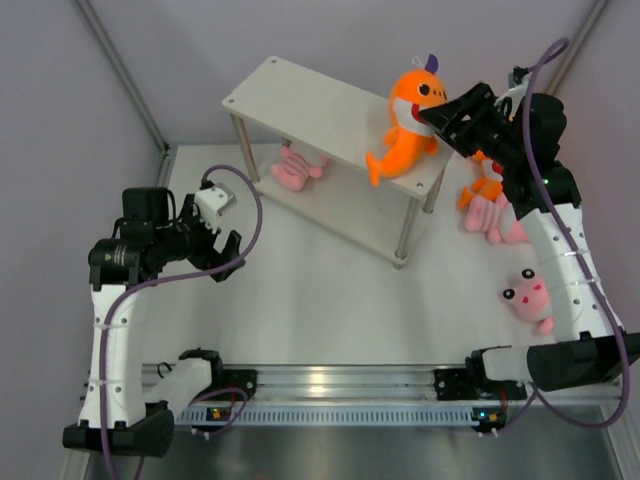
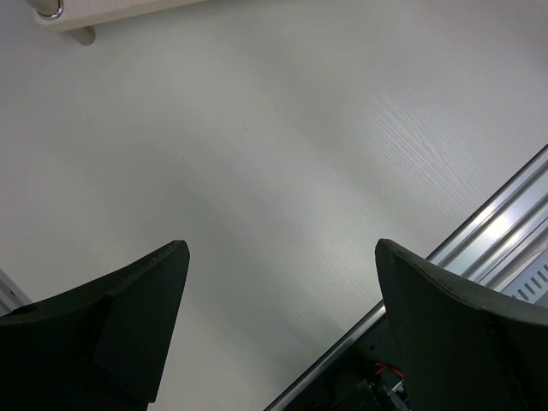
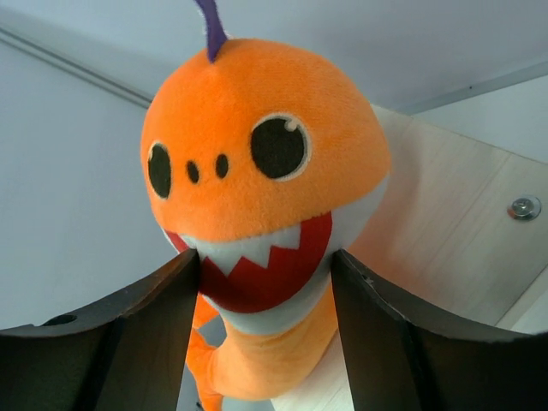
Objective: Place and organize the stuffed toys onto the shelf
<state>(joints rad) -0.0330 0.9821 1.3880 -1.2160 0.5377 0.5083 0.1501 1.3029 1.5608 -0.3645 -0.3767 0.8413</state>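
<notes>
An orange shark plush (image 1: 405,135) stands upright on the right end of the white shelf's (image 1: 300,100) top board. My right gripper (image 1: 435,115) is at its face. In the right wrist view the fingers (image 3: 145,325) flank the toothy mouth of the orange shark plush (image 3: 257,154) without squeezing it, and the gripper (image 3: 265,254) is open. A pink striped plush (image 1: 295,168) lies on the lower tier. Another orange plush (image 1: 480,190) and two pink ones (image 1: 495,218) (image 1: 527,297) lie on the table at the right. My left gripper (image 1: 225,255) hangs open and empty over the table (image 2: 282,257).
The shelf's silver legs (image 1: 403,240) stand near the middle of the table. A metal rail (image 1: 330,380) runs along the near edge between the arm bases. Grey walls close off the left and far sides. A corner of the shelf (image 2: 86,13) shows in the left wrist view.
</notes>
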